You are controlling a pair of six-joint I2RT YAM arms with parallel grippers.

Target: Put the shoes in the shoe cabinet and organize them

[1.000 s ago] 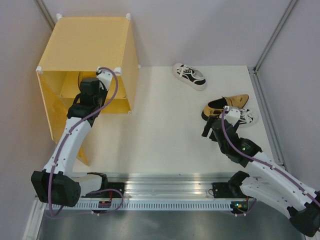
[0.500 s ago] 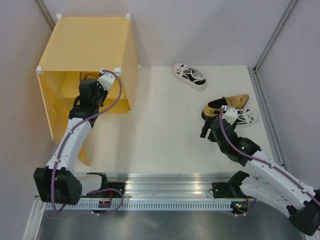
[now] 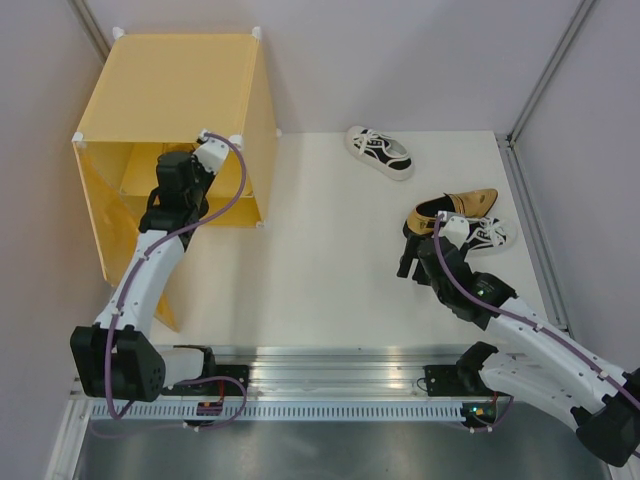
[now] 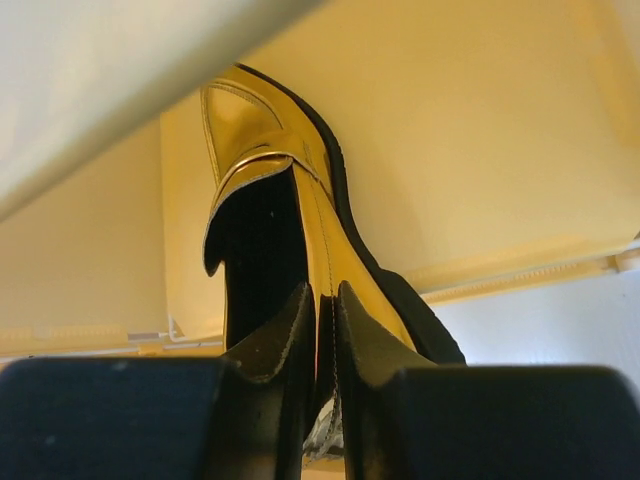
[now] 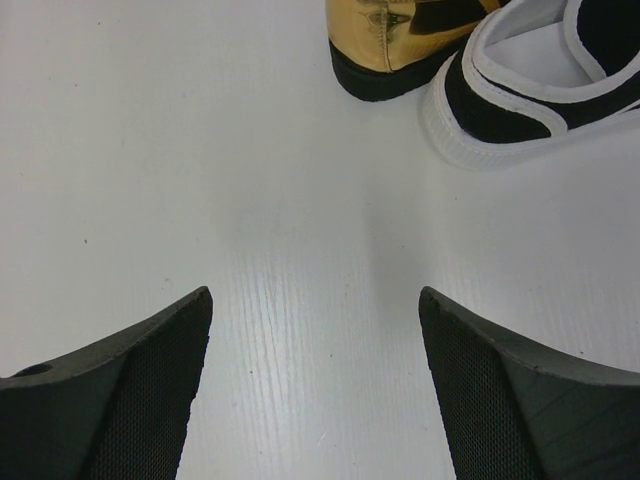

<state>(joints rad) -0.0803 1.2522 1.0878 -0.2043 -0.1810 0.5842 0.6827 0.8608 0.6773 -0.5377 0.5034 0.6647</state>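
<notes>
The yellow-orange shoe cabinet stands at the back left with its door swung open. My left gripper reaches into its opening. In the left wrist view the left gripper is shut on the side wall of a gold loafer inside the cabinet. The second gold loafer lies at the right, touching a white sneaker. My right gripper is open and empty just short of them; the right wrist view shows the gripper with the loafer's heel and the sneaker ahead. The other sneaker lies at the back.
The open cabinet door hangs down along the left side beside my left arm. A metal frame post rises at the back right, and the table's right edge runs close to the two shoes.
My left gripper has moved deeper into the cabinet with the gold loafer. My right gripper has shifted slightly left near the loafer's heel.
</notes>
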